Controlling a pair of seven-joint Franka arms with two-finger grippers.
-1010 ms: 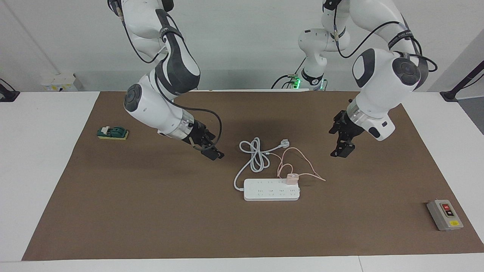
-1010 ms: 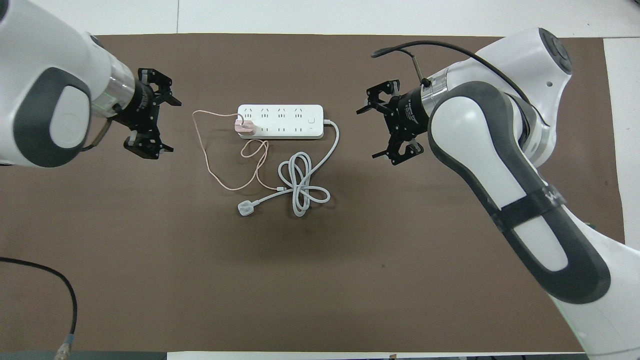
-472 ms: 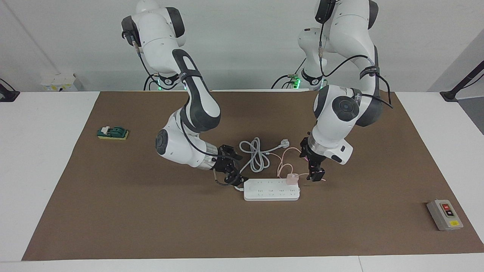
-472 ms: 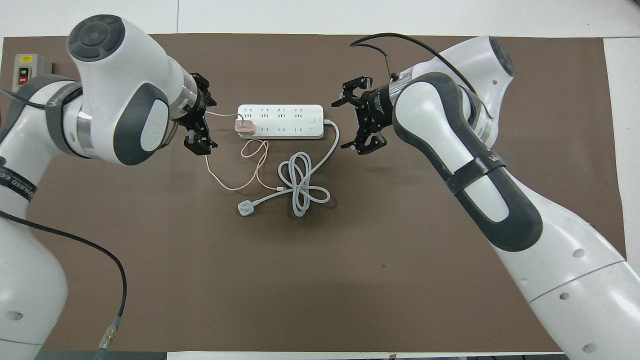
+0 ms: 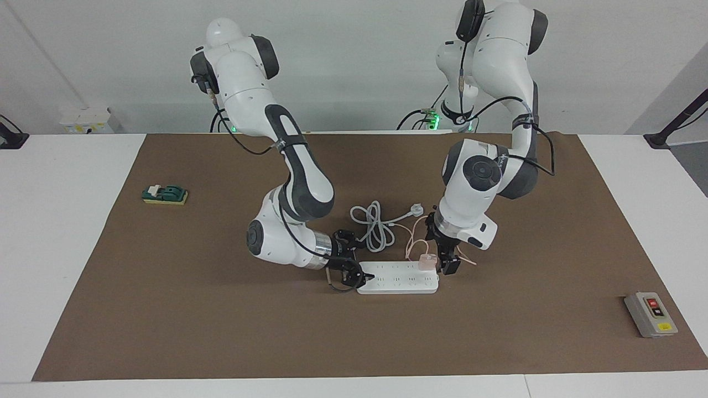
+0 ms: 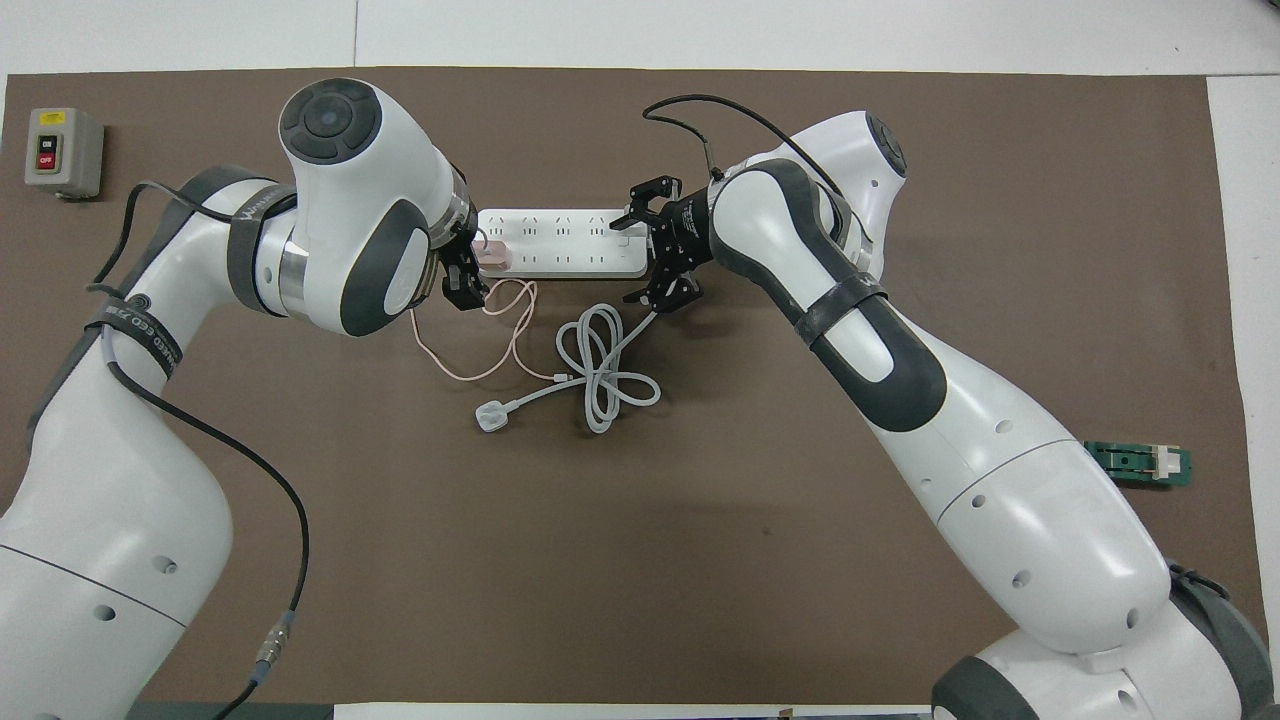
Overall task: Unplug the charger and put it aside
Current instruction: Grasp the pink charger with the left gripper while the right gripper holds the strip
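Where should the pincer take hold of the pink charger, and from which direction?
Probably the charger cube body, not its thin cable: it stands plugged into the power strip at the left arm's end, so come from above and pull upward. The left pincer is beside it.

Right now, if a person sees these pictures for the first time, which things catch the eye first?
The long white power strip in the middle of the brown mat stands out, with both arms closing on its two ends. The left gripper is at the small pale pink cube charger, plugged in at the left arm's end; the open right gripper straddles the strip's other end.
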